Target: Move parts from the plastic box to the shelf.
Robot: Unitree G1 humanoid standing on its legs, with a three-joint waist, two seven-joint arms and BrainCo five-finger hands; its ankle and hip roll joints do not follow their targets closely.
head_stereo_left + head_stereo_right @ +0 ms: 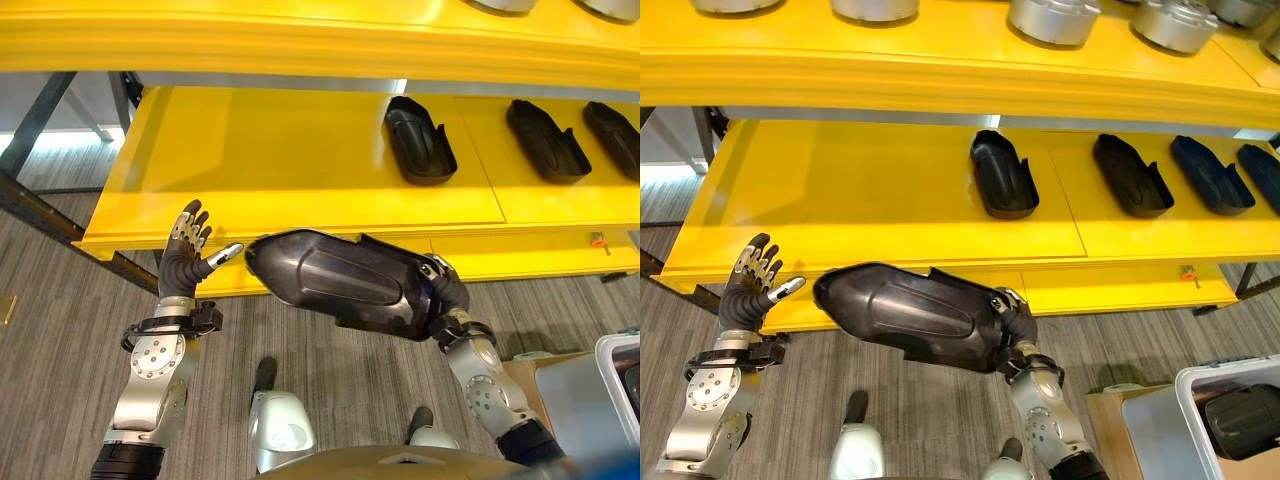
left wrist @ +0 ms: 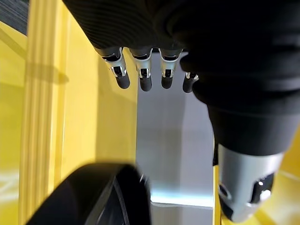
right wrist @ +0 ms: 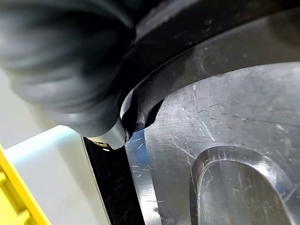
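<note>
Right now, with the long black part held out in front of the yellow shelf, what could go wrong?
1. The right hand grips the long black plastic shell at one end only, so the far end could sag or twist loose.
2. The open left hand is beside that free end, apparently not touching, so it gives no support yet.
3. The shell hangs above the front edge of the yellow shelf, and could strike it if lowered too soon.

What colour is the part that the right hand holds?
The part is black, clearest in the right eye view.
</note>
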